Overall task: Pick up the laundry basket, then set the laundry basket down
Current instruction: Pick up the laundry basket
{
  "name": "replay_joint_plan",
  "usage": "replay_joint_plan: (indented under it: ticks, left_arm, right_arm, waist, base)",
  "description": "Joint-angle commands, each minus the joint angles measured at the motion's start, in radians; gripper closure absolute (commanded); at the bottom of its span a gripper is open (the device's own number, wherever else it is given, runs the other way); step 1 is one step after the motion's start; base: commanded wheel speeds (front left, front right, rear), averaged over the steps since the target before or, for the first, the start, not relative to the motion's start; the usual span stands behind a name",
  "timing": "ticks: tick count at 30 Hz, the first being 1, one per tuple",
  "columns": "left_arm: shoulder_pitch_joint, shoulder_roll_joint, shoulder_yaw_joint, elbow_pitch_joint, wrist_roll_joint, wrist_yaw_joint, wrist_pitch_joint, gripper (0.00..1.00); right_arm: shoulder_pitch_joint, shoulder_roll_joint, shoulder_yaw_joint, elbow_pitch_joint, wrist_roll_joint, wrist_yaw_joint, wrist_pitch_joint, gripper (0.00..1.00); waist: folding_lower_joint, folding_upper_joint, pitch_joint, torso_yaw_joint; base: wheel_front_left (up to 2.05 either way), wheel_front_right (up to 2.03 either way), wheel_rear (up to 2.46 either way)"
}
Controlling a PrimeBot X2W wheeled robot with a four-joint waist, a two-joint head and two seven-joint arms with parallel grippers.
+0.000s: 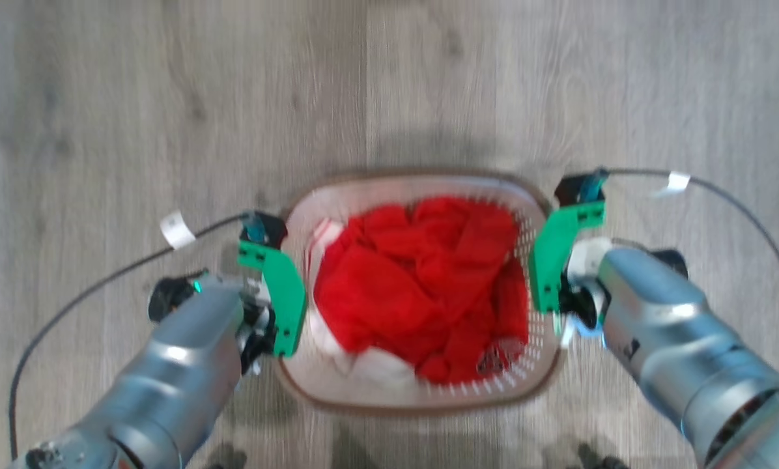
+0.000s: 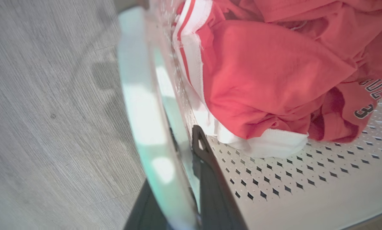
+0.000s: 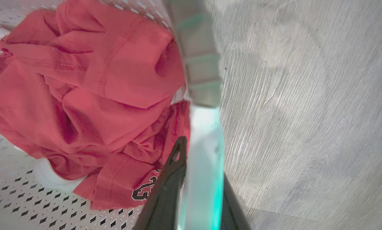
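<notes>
The laundry basket (image 1: 422,180) sits in the middle of the head view, white with perforated walls and a brown rim, holding red and white clothes (image 1: 422,280). My left gripper (image 1: 290,314) is shut on its left side, under a green mount. In the left wrist view one dark finger (image 2: 210,179) lies inside the basket wall (image 2: 306,191) and the other outside, with the pale handle (image 2: 143,105) between them. My right gripper (image 1: 546,277) is shut on the right side. There a finger (image 3: 168,185) is inside the wall (image 3: 18,198) and the handle (image 3: 203,153) is clamped.
Grey wood-look floor (image 1: 135,111) lies all around the basket. Black cables with white tags (image 1: 176,229) (image 1: 678,181) trail from both wrists. Dark parts of my base (image 1: 226,456) show at the bottom edge of the head view.
</notes>
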State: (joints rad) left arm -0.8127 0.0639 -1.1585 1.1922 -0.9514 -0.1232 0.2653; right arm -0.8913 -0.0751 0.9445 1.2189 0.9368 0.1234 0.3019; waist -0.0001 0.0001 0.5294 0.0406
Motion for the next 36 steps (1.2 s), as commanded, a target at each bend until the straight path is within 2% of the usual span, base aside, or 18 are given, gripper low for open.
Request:
replay_joint_plan:
  ticks: [1, 8, 20, 36]
  left_arm:
    - [0.014, 0.008, -0.011, -0.028, 0.005, -0.007, 0.010, 1.00]
    - [0.069, 0.018, -0.061, -0.057, -0.057, -0.007, 0.085, 1.00]
    - [0.151, 0.031, -0.099, -0.092, -0.131, -0.007, 0.138, 1.00]
    - [0.161, 0.050, -0.119, -0.172, -0.144, -0.007, 0.259, 1.00]
  right_arm:
    - [0.021, 0.025, 0.018, -0.040, 0.001, 0.007, -0.003, 1.00]
    - [0.087, 0.025, 0.071, -0.069, 0.044, 0.007, 0.047, 1.00]
    - [0.157, 0.012, 0.172, -0.103, 0.094, 0.007, 0.099, 1.00]
    - [0.163, 0.007, 0.243, -0.132, 0.192, 0.007, 0.169, 1.00]
  waist:
    - [0.0001, -0.0001, -0.065, 0.002]
    - [0.0001, -0.0001, -0.209, 0.010]
    - [0.0001, -0.0001, -0.401, 0.021]
    - [0.0001, -0.0001, -0.537, 0.027]
  base:
    - [0.00, 0.00, 0.00]
    - [0.00, 0.00, 0.00]
    - [0.00, 0.00, 0.00]
    - [0.00, 0.00, 0.00]
